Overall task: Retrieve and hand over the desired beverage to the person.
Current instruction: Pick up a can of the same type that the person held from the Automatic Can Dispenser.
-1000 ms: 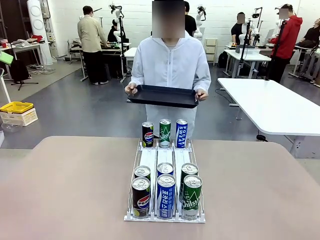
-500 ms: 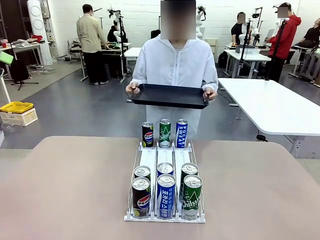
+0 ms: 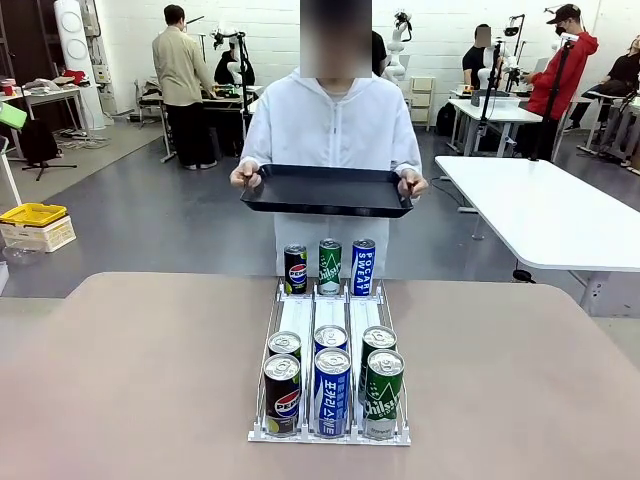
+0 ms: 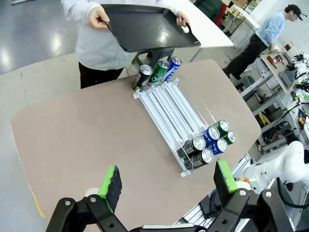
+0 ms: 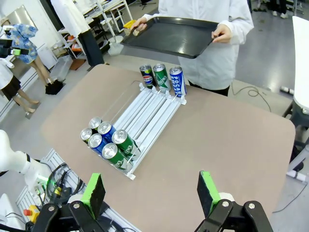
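Cans (image 3: 332, 392) of drink stand upright in a white three-lane rack (image 3: 330, 437) on the tan table (image 3: 130, 370). In the front view six are packed in two rows at the rack's near end. Three more stand in a row at its far end: a dark cola can (image 3: 295, 270), a green can (image 3: 330, 266) and a blue can (image 3: 363, 267). Beyond the table's far edge the person (image 3: 335, 125) in a white zip jacket faces the robot and holds a black tray (image 3: 325, 190) level in front of the body, one hand (image 3: 245, 177) on each short end, above and behind the far three cans. In the left wrist view the left gripper (image 4: 167, 179) hangs high over the table's near side, its green-padded jaws spread wide and gripping nothing, with the rack well ahead of it. In the right wrist view the right gripper (image 5: 150, 191) hangs high near the table's near edge, jaws wide apart and holding nothing, well clear of the rack.
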Robot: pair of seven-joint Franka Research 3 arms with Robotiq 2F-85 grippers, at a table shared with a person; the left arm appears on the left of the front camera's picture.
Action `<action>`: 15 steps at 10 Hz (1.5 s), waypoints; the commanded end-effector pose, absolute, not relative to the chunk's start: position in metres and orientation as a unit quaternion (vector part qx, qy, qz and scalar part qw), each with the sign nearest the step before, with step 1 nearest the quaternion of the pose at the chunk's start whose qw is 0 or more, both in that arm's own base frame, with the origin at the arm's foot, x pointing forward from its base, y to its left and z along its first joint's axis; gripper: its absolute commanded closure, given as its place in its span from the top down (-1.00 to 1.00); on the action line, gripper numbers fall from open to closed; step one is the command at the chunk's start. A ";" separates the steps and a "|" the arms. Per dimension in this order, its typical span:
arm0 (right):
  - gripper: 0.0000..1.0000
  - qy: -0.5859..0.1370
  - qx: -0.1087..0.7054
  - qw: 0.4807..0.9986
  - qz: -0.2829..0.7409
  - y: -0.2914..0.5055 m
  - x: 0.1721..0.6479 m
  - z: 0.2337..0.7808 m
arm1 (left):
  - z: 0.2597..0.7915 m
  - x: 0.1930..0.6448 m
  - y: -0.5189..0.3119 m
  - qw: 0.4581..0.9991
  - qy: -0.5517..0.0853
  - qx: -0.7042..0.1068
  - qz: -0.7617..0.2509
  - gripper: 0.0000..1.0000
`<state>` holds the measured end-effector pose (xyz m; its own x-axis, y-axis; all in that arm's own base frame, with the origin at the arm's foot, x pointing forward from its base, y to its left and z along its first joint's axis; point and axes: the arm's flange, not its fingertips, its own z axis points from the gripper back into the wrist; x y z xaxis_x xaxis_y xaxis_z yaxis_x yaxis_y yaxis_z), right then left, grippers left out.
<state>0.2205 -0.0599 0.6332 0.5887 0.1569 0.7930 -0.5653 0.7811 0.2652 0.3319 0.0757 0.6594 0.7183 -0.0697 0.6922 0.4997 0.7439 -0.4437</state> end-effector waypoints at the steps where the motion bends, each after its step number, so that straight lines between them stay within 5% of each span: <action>1: 1.00 -0.401 0.263 0.850 0.220 -0.059 0.222 0.633 | 0.659 0.332 0.076 0.866 -0.342 -0.323 -0.171 1.00; 15: 1.00 -0.401 0.263 0.850 0.220 -0.059 0.222 0.633 | 0.659 0.332 0.076 0.866 -0.342 -0.323 -0.171 1.00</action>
